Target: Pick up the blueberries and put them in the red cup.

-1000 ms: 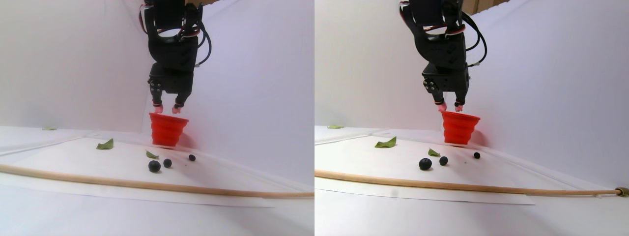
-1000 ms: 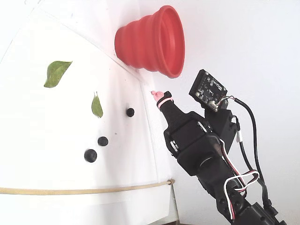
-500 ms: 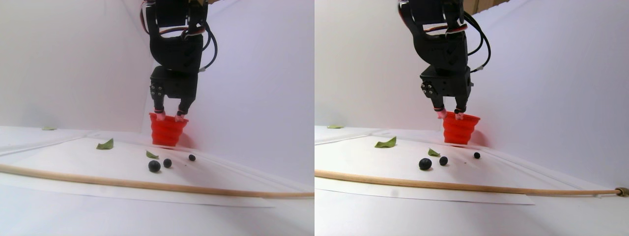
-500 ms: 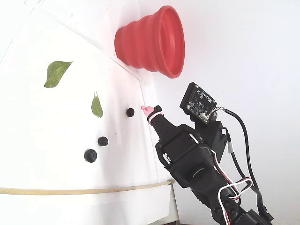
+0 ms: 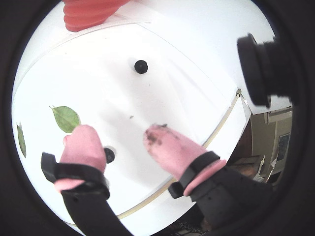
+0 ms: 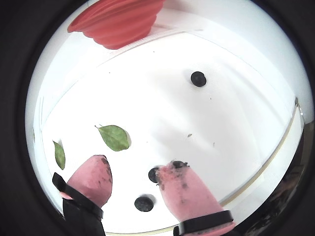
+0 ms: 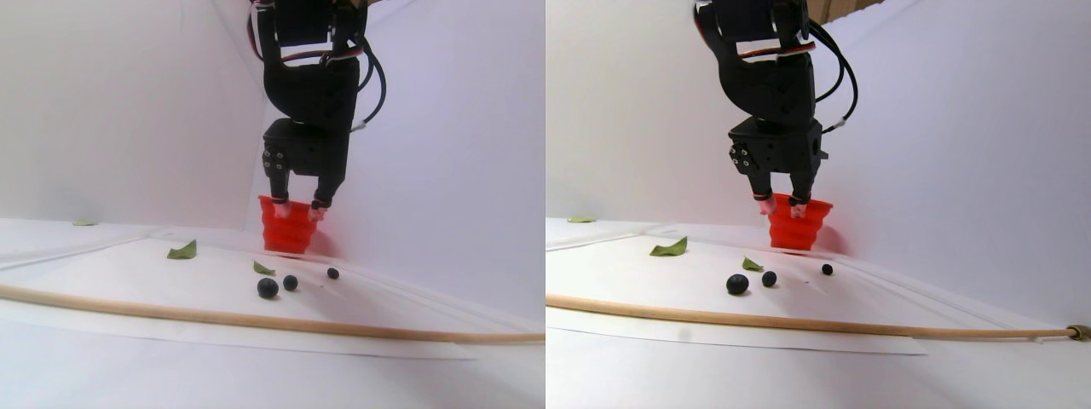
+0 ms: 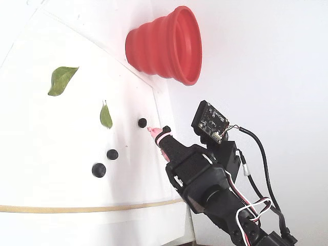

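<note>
Three blueberries lie on the white sheet: one (image 8: 142, 123) nearest the red cup (image 8: 164, 46), then two close together (image 8: 112, 154) (image 8: 99, 170). The ribbed red cup stands upright at the sheet's far corner (image 7: 290, 230). My gripper (image 7: 298, 210) hangs in the air in front of the cup, open, with nothing between its pink fingertips (image 6: 96, 169). In a wrist view the gripper (image 6: 135, 169) looks down on the close pair of blueberries (image 6: 143, 203), and the lone blueberry (image 6: 198, 78) lies farther off. In the other wrist view the gripper (image 5: 120, 142) half hides one blueberry (image 5: 109, 155).
Two green leaves (image 8: 61, 79) (image 8: 105, 117) lie on the sheet beside the berries. A long wooden stick (image 7: 256, 321) runs along the sheet's near edge. White walls (image 7: 443, 128) stand close behind the cup.
The gripper has come down and drawn back from above the cup's rim toward the berries. It stays open. Berries, leaves and cup have not moved.
</note>
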Tool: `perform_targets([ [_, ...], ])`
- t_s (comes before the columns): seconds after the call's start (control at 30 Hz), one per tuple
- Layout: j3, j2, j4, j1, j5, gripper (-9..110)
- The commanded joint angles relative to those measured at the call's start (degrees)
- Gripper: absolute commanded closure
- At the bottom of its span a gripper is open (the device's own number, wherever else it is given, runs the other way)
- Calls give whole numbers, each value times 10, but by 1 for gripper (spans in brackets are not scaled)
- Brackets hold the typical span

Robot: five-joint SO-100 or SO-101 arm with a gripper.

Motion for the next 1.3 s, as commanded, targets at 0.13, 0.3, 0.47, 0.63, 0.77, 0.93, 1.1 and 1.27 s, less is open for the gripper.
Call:
perform_targets([
  [0.13, -6, 64, -1, 17, 9, 84],
  [0.3, -4, 51, -1, 20, 11, 84],
  [0.47, -3, 36, -1, 25, 14, 84],
  [0.63, -4, 23, -1, 27, 18, 84],
  [0.77, -4, 14, -1, 28, 21, 84],
  [0.93, -5, -2, -1, 26, 25, 84],
  [1.1, -7, -19, -1, 23, 30, 84],
  [1.27, -14, -37, -1, 19, 33, 83],
])
